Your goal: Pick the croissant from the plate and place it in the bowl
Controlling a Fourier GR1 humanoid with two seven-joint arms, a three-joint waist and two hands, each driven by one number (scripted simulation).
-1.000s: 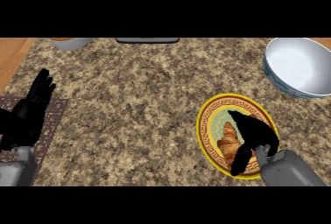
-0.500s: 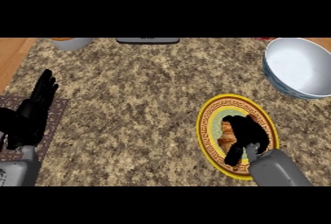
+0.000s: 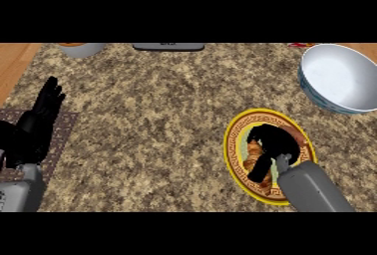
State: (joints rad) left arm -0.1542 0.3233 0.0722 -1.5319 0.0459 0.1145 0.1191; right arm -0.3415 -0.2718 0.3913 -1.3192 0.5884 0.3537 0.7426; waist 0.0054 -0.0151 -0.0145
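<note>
Left hand (image 3: pixel 35 127) at the far left edge of the frame, fingers straight and pointing up and slightly to the right, holding nothing, resting over the edge of a dark patterned mat (image 3: pixel 65 130) that shows at the left side. Grey forearm below it runs out at the lower left corner.

Counter (image 3: pixel 162 109) is speckled brown-and-tan granite, filling most of the frame; a strip of wood surface (image 3: pixel 15 62) shows at the upper left. Along the top edge: a grey cup-like container (image 3: pixel 81 49) at upper left, only partly in frame, and a dark flat object (image 3: pixel 168 47) top centre, cut off, can't tell what it is.

Right of centre, lower part of frame: round plate (image 3: pixel 234 158) with yellow rim and dark ornamental band. Croissant (image 3: pixel 255 152) lies on the plate, orange-brown, only a sliver visible at the left of the hand. Right hand (image 3: pixel 274 144) is down on the plate directly over the croissant, fingers curled round it, thumb down along its left side; looks like a grasp, though the hand hides most of the contact. Croissant appears to be on the plate, not lifted. Right grey forearm comes in from the lower right.

Upper right: large white bowl (image 3: pixel 340 74) with blue outside, well apart from the plate, partly cut by the right edge.
</note>
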